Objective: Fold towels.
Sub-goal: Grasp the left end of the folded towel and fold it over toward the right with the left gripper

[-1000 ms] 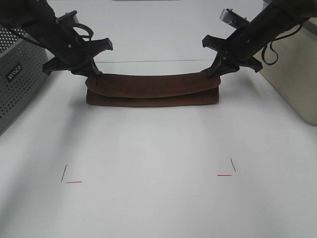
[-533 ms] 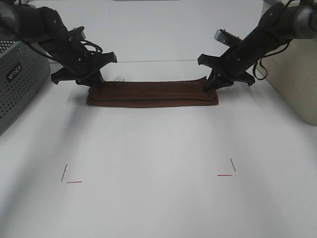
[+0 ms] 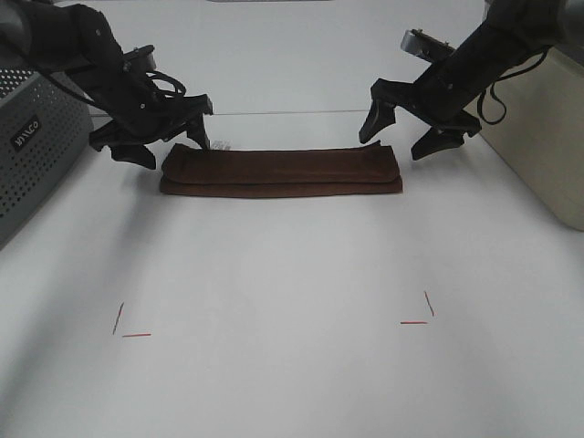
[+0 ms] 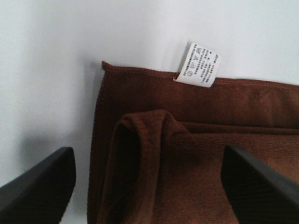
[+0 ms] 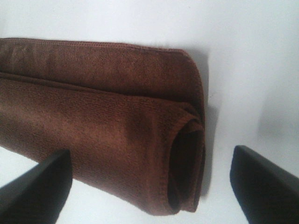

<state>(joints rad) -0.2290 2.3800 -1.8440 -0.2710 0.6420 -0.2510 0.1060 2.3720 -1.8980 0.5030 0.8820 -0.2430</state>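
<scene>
The towel [image 3: 281, 172] lies flat on the counter [image 3: 292, 274], toward the far side and near the middle, and it is a long, narrow band stacked in layers. So the lengthwise folding looks done. Its white tag [image 4: 198, 65] pokes out from the far edge near the left end.

Left pincer [image 3: 169, 148] hangs just over that left end, jaws spread wide with nothing between them. The wrist view shows both dark fingers [image 4: 37, 186] flanking the cloth without gripping it. Right pincer [image 3: 399, 137] is the same at the other end: wide apart, empty, just above the towel's corner.

Look closely at the ends, though. In both wrist views the upper layer curls into a soft open loop rather than lying crisp, and the lower layer sticks out past it on the far side. Tidy enough, not sharp.

What's left? By my reading, the crosswise work: one short end has to come over to the other, perhaps more than once, to turn this strip into a compact stack. I'd call it roughly halfway. The red corner marks [image 3: 128, 327] near the front sit well apart from the towel, and whether it must end up there I can't tell.
</scene>
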